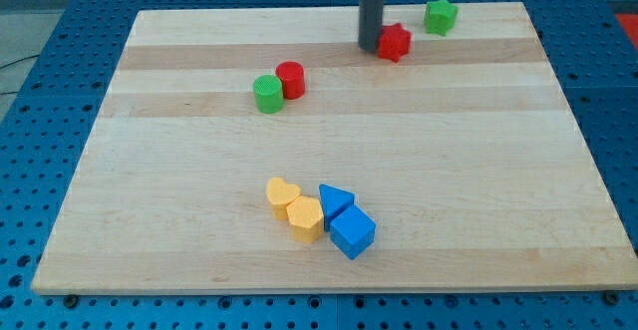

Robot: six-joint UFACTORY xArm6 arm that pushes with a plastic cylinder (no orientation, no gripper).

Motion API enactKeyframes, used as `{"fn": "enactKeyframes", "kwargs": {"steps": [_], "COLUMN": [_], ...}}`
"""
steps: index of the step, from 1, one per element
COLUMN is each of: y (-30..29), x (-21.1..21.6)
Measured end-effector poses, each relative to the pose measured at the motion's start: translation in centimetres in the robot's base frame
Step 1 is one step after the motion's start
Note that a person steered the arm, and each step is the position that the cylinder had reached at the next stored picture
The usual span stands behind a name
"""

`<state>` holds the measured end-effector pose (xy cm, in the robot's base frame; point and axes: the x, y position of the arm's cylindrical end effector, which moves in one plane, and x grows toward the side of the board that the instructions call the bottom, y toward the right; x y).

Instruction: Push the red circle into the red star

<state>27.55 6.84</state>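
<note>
A: Where is my tip [371, 47] on the wooden board [329, 131]?

B: Near the view's top, a little right of centre. The dark rod comes straight down, and its lower end sits just beside the red star [395, 42], at the star's left edge. Whether the two touch, I cannot tell.

A: Is there a hand, spread or pinching anything?

B: No hand or claw, only the plain rod, and it holds nothing.

A: And the red circle [290, 79]?

B: It stands well apart from the star, lower and to the view's left. A green circle [267, 94] touches its lower left side.

A: What else lies there?

B: A green block [440, 15] sits near the star, up and to the right. Toward the view's bottom is a tight cluster: a yellow heart [282, 193], a yellow block [305, 217], a blue triangle [335, 202] and a blue cube [352, 232].
</note>
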Motion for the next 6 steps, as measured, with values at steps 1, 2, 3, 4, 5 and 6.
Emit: {"fn": "enactKeyframes", "kwargs": {"steps": [1,2,3,4,5,6], "y": [1.7,-3.2,-12.7,-19.4,-19.3,-11.9], "x": [2.1,10.4,16.0,14.9,10.3,7.7]}}
